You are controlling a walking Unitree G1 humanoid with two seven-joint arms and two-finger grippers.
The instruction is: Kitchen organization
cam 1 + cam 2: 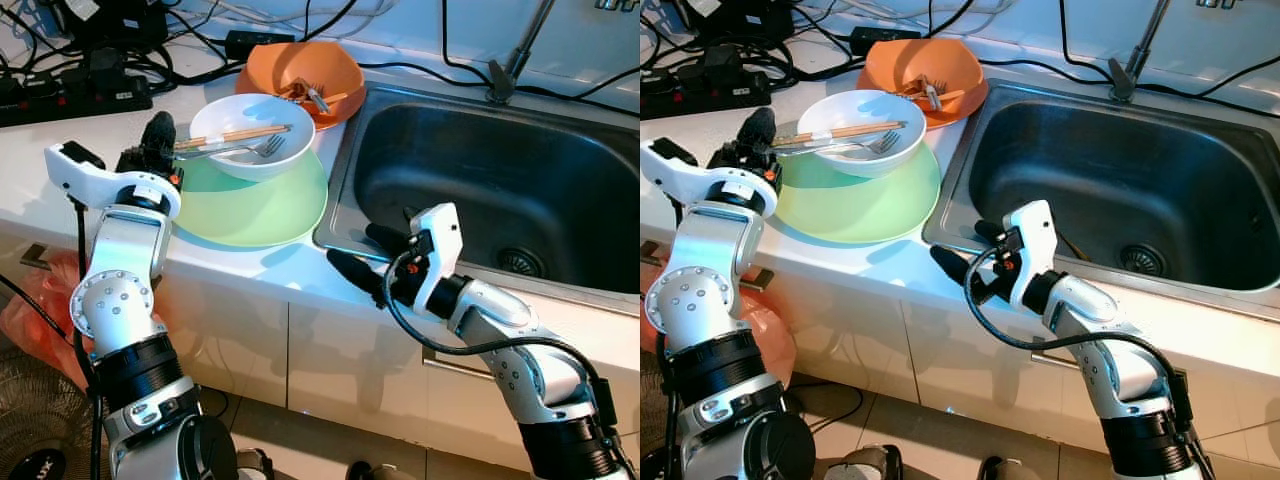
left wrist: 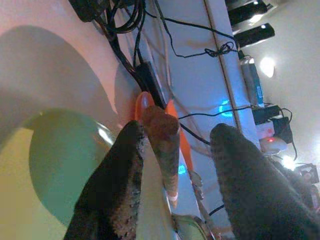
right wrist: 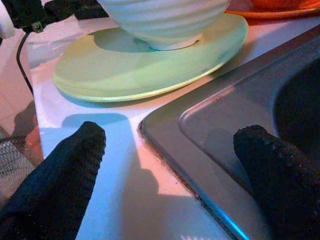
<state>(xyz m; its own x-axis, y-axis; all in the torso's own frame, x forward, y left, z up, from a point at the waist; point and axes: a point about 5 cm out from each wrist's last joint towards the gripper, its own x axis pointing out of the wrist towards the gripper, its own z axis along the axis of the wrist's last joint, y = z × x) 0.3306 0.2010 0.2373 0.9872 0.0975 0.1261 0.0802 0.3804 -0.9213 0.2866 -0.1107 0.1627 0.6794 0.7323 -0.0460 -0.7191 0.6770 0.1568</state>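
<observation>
White worktop [image 1: 250, 265] by the sink [image 1: 480, 180]: left claw [image 1: 160, 138] spread around the chopsticks [image 1: 235, 135] on the white bowl [image 1: 250, 150]; right claw [image 1: 368, 255] spread wide, empty.

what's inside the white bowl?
The white bowl, sitting on the green plate, holds wooden chopsticks and a fork laid across it. The bottom looks otherwise empty.

Upper centre: bowl [image 1: 250, 135] with chopsticks [image 1: 232, 137] and fork [image 1: 252, 150] on plate [image 1: 262, 208]; second bowl [image 1: 302, 78] behind; sink [image 1: 500, 190] right.
</observation>
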